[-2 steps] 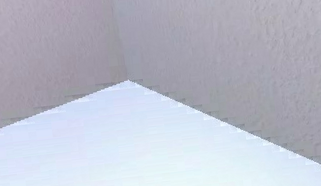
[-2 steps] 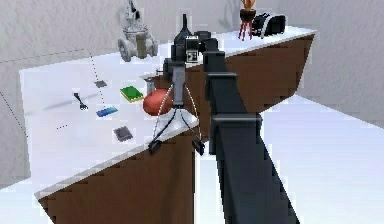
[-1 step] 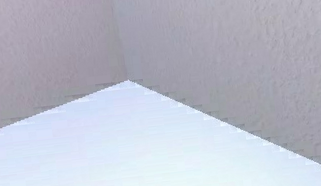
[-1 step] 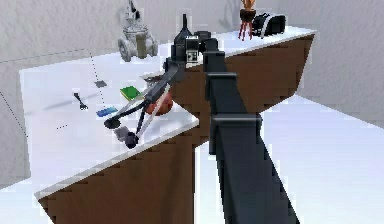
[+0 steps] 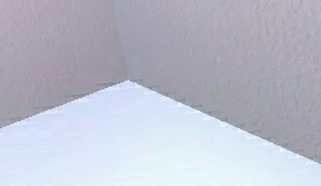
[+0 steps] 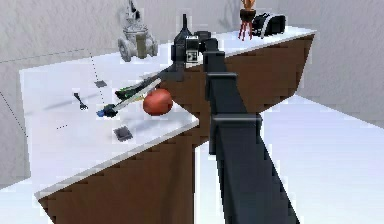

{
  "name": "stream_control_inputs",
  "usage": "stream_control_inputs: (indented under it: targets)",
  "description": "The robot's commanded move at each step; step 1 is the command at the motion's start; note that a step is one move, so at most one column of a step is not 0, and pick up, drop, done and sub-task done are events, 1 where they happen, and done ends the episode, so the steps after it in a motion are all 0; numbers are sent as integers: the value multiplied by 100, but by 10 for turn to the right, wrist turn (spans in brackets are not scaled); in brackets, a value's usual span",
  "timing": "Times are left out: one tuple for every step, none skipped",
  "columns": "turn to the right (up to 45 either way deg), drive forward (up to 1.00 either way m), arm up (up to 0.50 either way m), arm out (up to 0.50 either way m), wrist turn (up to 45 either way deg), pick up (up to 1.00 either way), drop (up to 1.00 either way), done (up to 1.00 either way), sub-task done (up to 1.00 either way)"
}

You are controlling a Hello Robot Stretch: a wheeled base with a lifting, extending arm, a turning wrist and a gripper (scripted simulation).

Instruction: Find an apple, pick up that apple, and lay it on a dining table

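The arm [image 6: 235, 140] rises from the bottom edge of the arm side view as a dark square bar and reaches out over a white tabletop [image 6: 65, 150] with brown sides. At its far end the gripper [image 6: 126, 93] points toward the view's left, its two thin fingers [image 6: 145, 84] slanting low across the white surface. The apple [image 6: 157, 101] – a round red shape – sits just under and beside those fingers, near the tabletop's front edge. With the white surface right behind it, I cannot tell whether the gripper holds the apple or whether the fruit rests on the tabletop.

A few small dark bits lie scattered near the fingertips: one [image 6: 79, 98] to the left, one [image 6: 122, 132] closer to the front edge, and a small blue piece [image 6: 103, 112] just beside the fingertips. Farther back stands a grey, silvery object [image 6: 133, 42], too unclear to name. At the far right end of the tabletop sit a dark boxy appliance [image 6: 268, 22] and a slim reddish item [image 6: 247, 22] beside it.

The forward view looks into a room corner – two pale, textured walls [image 5: 213, 45] meeting above a light floor [image 5: 96, 159].
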Motion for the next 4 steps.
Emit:
stream_control_inputs:
  targets:
    - [0, 0, 0, 0, 450, 0, 0, 0, 0]
    - [0, 0, 0, 0, 90, 0, 0, 0, 0]
    - [0, 0, -10, 0, 0, 0, 0, 0, 0]
    - [0, 0, 0, 0, 0, 100, 0, 0, 0]
